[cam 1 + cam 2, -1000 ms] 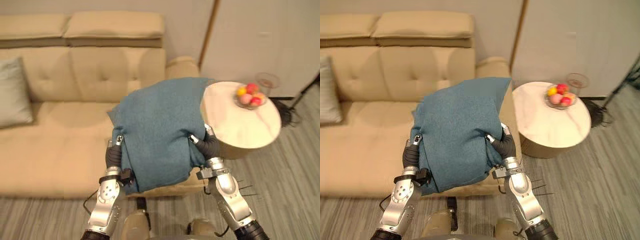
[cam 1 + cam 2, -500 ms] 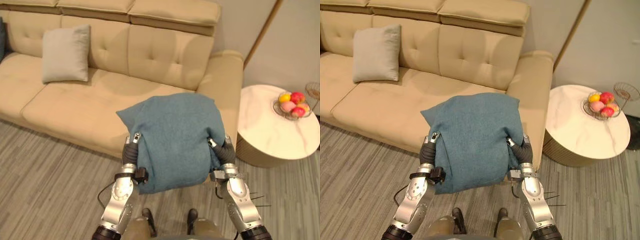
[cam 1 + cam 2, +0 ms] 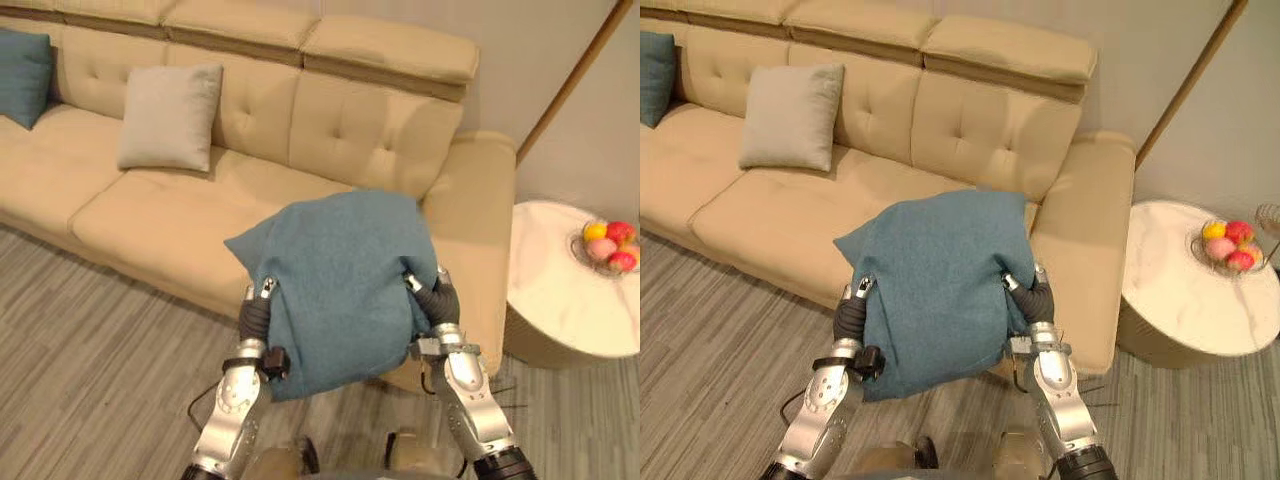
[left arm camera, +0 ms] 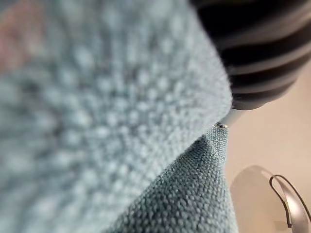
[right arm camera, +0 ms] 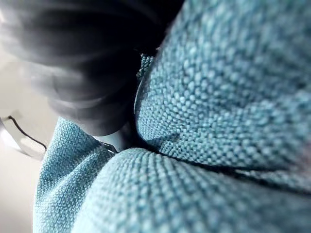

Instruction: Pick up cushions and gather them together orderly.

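1. The floor (image 3: 90,330) is grey plank-patterned, with the boards running slantwise in front of the sofa and on under the side table.
2. The sofa (image 3: 150,215) is long, in beige, with a button-tufted back and padded headrests. It stands against a pale wall (image 3: 520,60), and its right armrest is just beside the side table.
3. The teal cushion (image 3: 340,280) I am carrying is up off every surface, in front of the sofa's right-hand seat. It is held between my two hands and hides part of the seat edge. Its coarse weave shows close up in both wrist views.
4. The round side table (image 3: 560,300) has a pale marbled top and stands on the floor to the right of the sofa.
5. A light grey cushion (image 3: 170,118) leans upright against the sofa back near the middle seat, well apart from the one I hold.
6. A darker teal cushion (image 3: 25,62) leans at the sofa's far left, cut off by the frame edge.
7. My left hand (image 3: 256,314) pinches the fabric at the held cushion's left side.
8. My right hand (image 3: 441,303) is sunk into the right side, and grips the fabric there too.
9. A wire fruit bowl (image 3: 610,245) holding red, yellow and pink fruit sits on the table's far side.
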